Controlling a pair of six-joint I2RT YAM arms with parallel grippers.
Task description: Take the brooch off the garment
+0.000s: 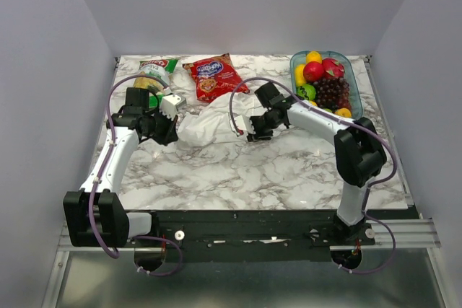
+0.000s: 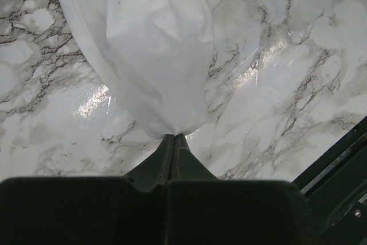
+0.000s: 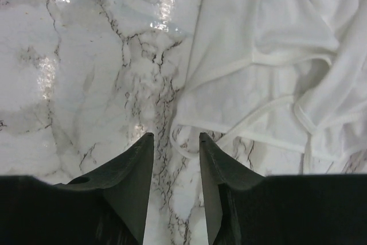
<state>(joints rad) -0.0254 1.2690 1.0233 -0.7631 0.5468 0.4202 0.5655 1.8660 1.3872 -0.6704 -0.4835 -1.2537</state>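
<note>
**Brooch hidden, cloth pinched**

The left gripper (image 2: 174, 136) pinches the white garment (image 2: 155, 50); the right gripper (image 3: 176, 139) hangs spread and empty over the desk (image 3: 80, 67). The brooch? Nowhere visible, perhaps buried in folds. A blind grab risks catching only cloth.

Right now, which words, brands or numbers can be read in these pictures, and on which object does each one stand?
Red crinkled snack bag: blue logo with print, too blurred to read.
Green and white packet: lettering too small to read.
White cloth garment: no text.
Nothing can be quoted.
</note>
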